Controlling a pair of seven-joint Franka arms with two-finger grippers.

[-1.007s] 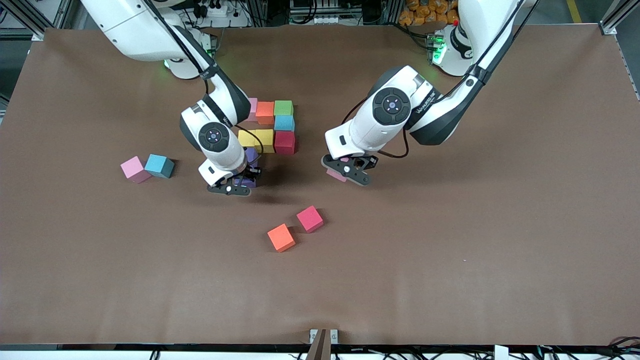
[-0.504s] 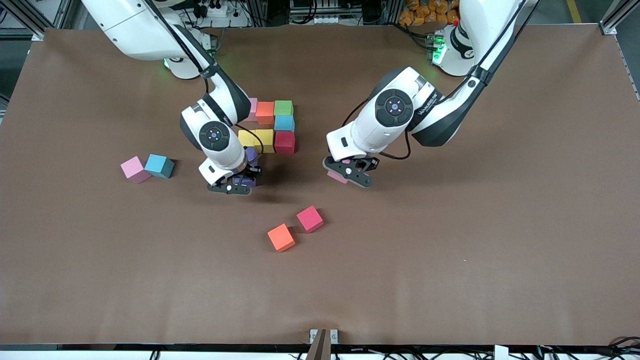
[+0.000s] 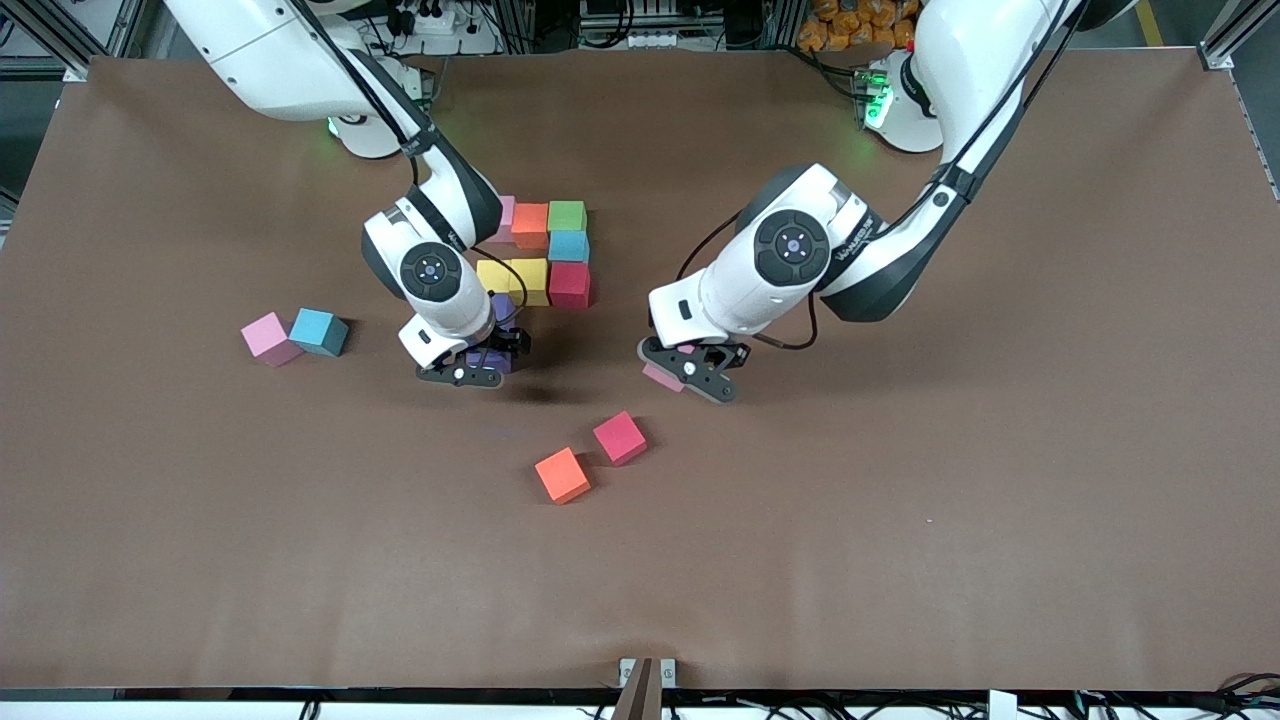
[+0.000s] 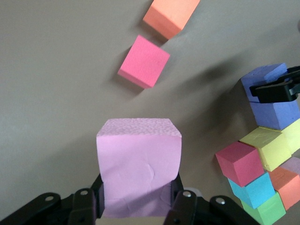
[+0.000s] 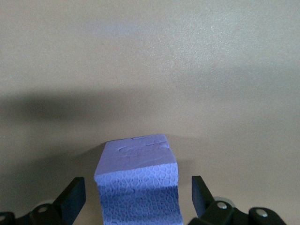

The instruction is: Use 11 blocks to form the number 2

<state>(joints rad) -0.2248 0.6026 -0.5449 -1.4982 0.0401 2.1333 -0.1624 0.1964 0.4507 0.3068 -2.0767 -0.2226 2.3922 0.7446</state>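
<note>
The partial number 2 shows a pale pink [image 3: 506, 212], orange [image 3: 530, 222] and green block [image 3: 567, 215], a light blue one [image 3: 568, 246], two yellow [image 3: 528, 280], a crimson [image 3: 569, 284] and a purple block [image 3: 503, 308]. My right gripper [image 3: 470, 368] stands open around a second purple block [image 5: 138, 180] resting on the table just nearer the camera; its fingers [image 5: 73, 197] are clear of both sides. My left gripper [image 3: 688, 378] is shut on a pale pink block [image 4: 139, 164], held above the table beside the crimson block [image 4: 238, 161].
A loose orange block [image 3: 562, 475] and a hot-pink cube [image 3: 620, 437] lie nearer the camera than both grippers. A pale pink [image 3: 268, 337] and a light blue block [image 3: 320, 331] sit together toward the right arm's end.
My right gripper has opened and let go of the purple block. My left gripper has moved a little toward the hot-pink cube with the pale pink block in it.
</note>
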